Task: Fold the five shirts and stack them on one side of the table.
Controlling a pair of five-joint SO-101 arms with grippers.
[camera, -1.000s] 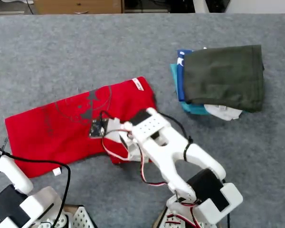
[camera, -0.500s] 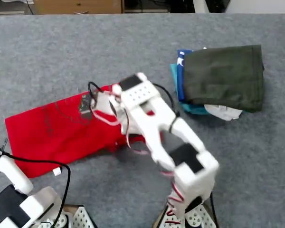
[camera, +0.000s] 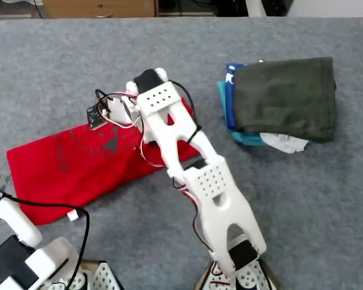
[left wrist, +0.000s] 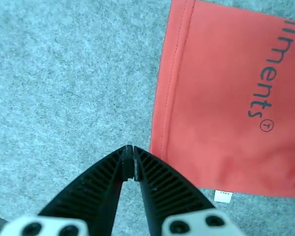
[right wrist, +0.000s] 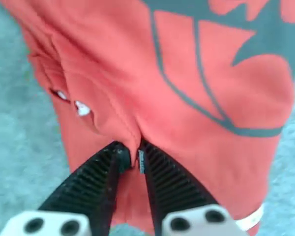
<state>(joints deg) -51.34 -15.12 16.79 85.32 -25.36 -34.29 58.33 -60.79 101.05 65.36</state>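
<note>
Half-folded red shirt (camera: 66, 169) bears dark circular print.

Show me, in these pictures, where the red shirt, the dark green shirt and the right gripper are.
red shirt (camera: 60, 169), high view, on its bare flat cloth.
dark green shirt (camera: 284, 96), high view, on the middle of its top face.
right gripper (right wrist: 132, 156), right wrist view, midway between its fingertips.

Wooden cabinet front (camera: 100, 8) along the far edge — a dark gap (camera: 193, 6) just beside it, a pale surface (camera: 327, 7) further along.
</note>
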